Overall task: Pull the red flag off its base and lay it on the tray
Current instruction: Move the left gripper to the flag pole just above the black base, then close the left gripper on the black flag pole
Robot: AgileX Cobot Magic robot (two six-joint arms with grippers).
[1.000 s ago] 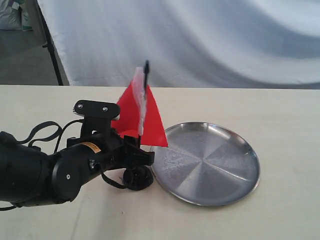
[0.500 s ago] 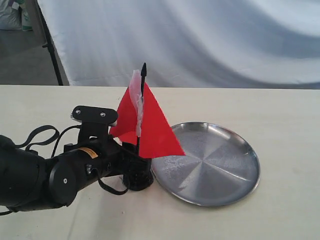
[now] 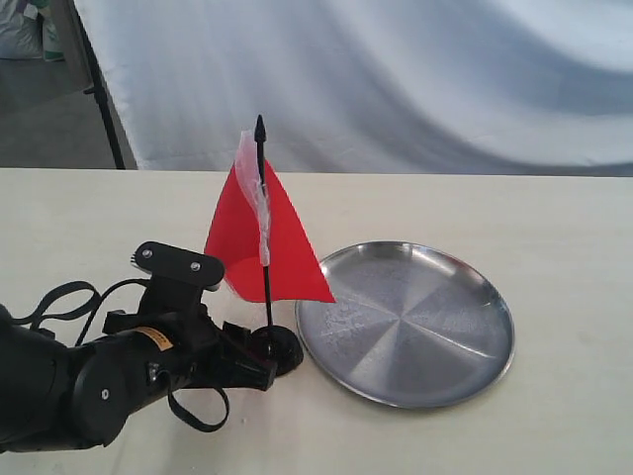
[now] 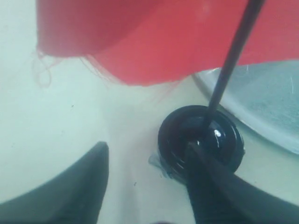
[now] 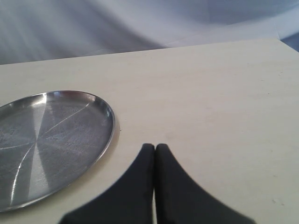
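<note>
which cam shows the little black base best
The left wrist view: the small round black plastic base close up, red flag's thin black stick seated in it. The exterior view shows it small, partly behind the left gripper. The right wrist view misses it.

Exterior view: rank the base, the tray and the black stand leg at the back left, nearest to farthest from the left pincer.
From the left pincer:
1. The base, right at the pincer's tips.
2. The tray, on the table just past the base, to the right in that view.
3. The black stand leg, beyond the table at the back left.
</note>
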